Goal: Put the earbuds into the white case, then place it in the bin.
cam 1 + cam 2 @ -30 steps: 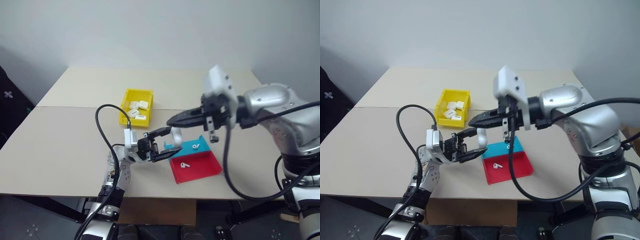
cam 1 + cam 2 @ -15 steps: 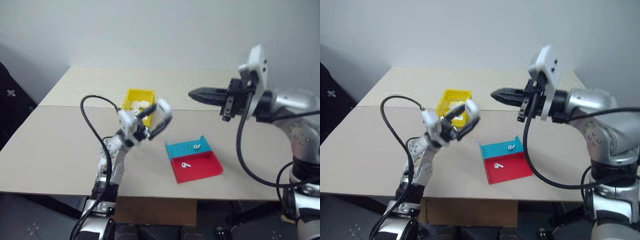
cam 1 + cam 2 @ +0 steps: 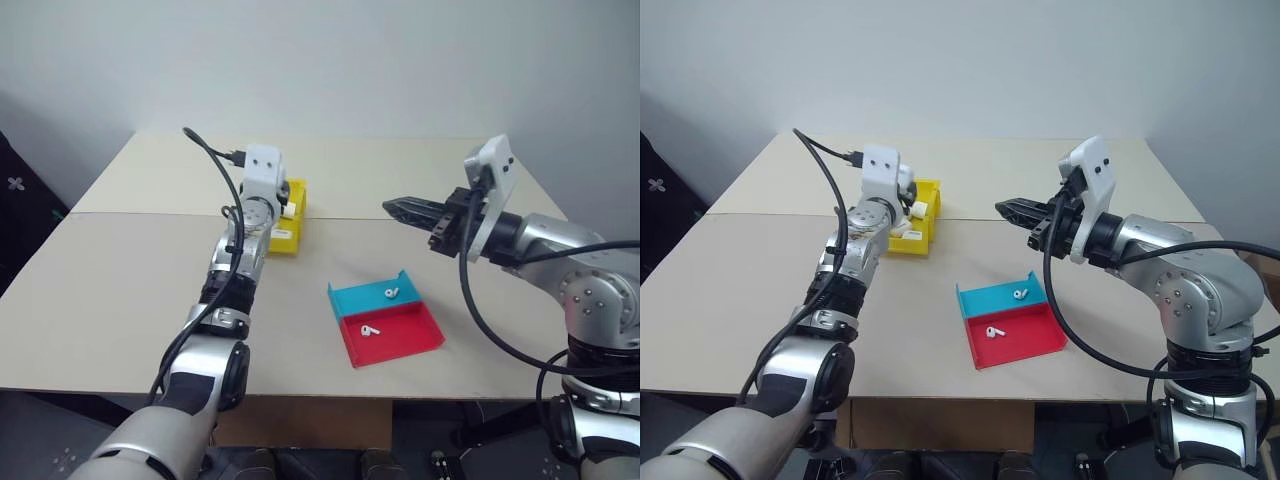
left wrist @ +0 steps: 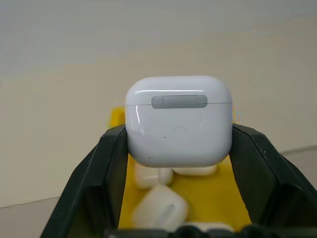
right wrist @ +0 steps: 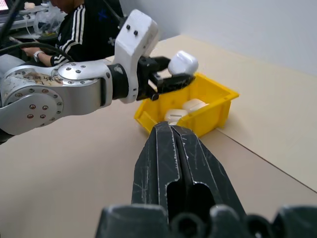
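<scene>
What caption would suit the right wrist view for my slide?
The left gripper holds the closed white case above the yellow bin, which already contains other cases, while the right gripper stays shut.

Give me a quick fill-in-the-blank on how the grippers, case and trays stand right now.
1. The left gripper is shut on the ____.
2. It holds it above the ____ bin.
3. The right gripper is shut and holds ____.
4. One earbud lies in the blue tray, another in the ____ tray.

Missing: white case; yellow; nothing; red

Even soft light, faint shadows, wrist foregrounds blurred.
</scene>
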You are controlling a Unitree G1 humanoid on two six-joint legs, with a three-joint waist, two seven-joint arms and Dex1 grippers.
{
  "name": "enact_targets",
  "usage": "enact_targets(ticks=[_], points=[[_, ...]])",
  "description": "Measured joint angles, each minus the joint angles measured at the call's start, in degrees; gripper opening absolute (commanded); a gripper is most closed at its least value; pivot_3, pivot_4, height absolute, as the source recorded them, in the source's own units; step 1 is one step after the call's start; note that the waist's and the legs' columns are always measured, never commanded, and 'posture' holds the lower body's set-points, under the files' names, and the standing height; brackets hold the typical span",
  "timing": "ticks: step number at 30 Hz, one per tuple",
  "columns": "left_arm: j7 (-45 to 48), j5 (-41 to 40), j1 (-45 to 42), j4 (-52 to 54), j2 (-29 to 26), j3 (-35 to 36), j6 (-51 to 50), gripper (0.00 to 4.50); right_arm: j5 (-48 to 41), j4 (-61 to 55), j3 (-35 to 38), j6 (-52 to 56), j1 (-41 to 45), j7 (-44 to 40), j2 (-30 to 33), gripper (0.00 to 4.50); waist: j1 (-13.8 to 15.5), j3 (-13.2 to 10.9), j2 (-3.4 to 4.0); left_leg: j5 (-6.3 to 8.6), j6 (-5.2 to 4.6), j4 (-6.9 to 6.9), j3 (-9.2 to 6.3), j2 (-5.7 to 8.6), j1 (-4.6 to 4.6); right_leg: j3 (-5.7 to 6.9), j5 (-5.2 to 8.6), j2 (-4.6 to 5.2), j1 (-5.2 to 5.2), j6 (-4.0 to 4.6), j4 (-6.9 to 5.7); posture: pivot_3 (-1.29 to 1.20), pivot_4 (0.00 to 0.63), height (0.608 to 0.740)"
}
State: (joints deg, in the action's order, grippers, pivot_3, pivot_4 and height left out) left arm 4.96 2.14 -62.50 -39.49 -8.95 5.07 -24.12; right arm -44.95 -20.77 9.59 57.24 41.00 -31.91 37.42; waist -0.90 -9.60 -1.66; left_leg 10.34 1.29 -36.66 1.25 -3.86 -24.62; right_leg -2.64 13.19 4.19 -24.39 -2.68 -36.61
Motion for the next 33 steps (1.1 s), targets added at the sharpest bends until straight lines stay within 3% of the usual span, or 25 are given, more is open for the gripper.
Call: enact_targets(ticks=[3, 8, 13, 16, 18, 21, 24, 28, 33], points=[[-0.53, 0.88, -0.75, -1.94, -0.28, -1.69, -1.23, 2.76, 1.42, -0.9, -0.53, -0.42, -1.47, -0.06, 0.6, 0.1, 0.19, -0.01, -0.01, 0.0, 0.0, -0.01, 0.0, 0.02, -0.01, 0.03, 0.0, 0.02, 0.04, -0.01, 0.04, 0.0, 0.15, 0.74], [-1.43, 1.98, -0.85, -3.9, -1.34, -2.62, -1.87, 4.38, 1.99, -2.27, -1.78, -0.42, -2.72, -0.06, 0.6, 0.0, 0.17, -0.01, -0.02, -0.01, 0.01, -0.02, 0.0, 0.02, -0.01, 0.03, 0.0, 0.03, 0.03, -0.02, 0.02, 0.0, 0.15, 0.74], [-1.64, 1.73, -0.85, -4.03, -1.56, -2.41, -1.1, 4.45, 3.22, -2.32, -2.23, -0.44, -2.8, -0.12, 0.64, 0.0, 0.17, -0.01, -0.02, -0.01, 0.01, -0.02, 0.0, 0.02, -0.01, 0.03, 0.0, 0.03, 0.03, -0.01, 0.02, 0.0, 0.15, 0.74], [-0.2, -3.17, -0.63, -2.69, -0.17, 1.49, -0.24, 4.45, 3.62, -2.32, -2.27, -0.74, -2.8, -0.47, 0.69, 0.0, 0.18, -0.01, -0.02, -0.01, 0.01, -0.02, 0.0, 0.02, -0.01, 0.04, 0.0, 0.04, 0.03, -0.01, 0.02, 0.0, 0.15, 0.74], [3.08, -10.84, 0.3, 2.83, 1.72, 6.7, -2.29, 4.45, 3.81, -2.32, -2.37, -0.97, -2.85, -0.82, 1.19, 0.0, 0.16, -0.02, -0.04, -0.01, 0.01, -0.02, 0.0, 0.02, -0.05, 0.05, 0.0, 0.05, 0.03, -0.01, 0.04, 0.0, 0.15, 0.74], [9.69, -14.4, 5.33, 13.56, 0.42, 6.1, -1.74, 4.45, 5.59, -2.81, -2.4, -3.93, -4.79, -2.66, 2.98, 0.0, -0.03, -0.01, -0.02, 0.0, 0.03, -0.02, 0.01, 0.02, -0.01, 0.03, 0.0, 0.06, 0.05, -0.02, 0.06, 0.0, 0.15, 0.74], [18.36, -15.85, 15.26, 25.2, -3.69, 2.49, 0.07, 4.45, 9.41, -5.19, -1.94, -12.81, -11.8, -7.05, 5.41, 0.0, -0.16, -0.01, -0.01, 0.0, 0.04, 0.0, 0.01, 0.01, 0.05, 0.02, 0.01, 0.04, 0.07, -0.02, 0.0, 0.0, 0.15, 0.74], [38.53, -26.01, 34.29, 46.49, -16.57, -0.55, -2.42, 4.45, 11.0, -5.57, 0.04, -22.37, -21.48, -21.66, 15.01, 0.0, -0.49, -0.03, 0.01, -0.02, 0.11, -0.01, 0.07, -0.01, 0.1, -0.03, 0.01, 0.07, 0.08, -0.01, -0.03, 0.0, 0.15, 0.74], [55.51, -40.06, 50.42, 60.63, -31.27, 8.58, -5.81, 4.45, 11.33, -1.04, 7.21, -30.66, -28.83, -34.8, 21.9, 0.0, -0.23, -0.03, 0.0, -0.04, 0.09, -0.09, 0.14, -0.08, 0.53, -0.02, 0.46, 0.1, 0.38, 0.14, -0.05, 0.0, 0.15, 0.74]])
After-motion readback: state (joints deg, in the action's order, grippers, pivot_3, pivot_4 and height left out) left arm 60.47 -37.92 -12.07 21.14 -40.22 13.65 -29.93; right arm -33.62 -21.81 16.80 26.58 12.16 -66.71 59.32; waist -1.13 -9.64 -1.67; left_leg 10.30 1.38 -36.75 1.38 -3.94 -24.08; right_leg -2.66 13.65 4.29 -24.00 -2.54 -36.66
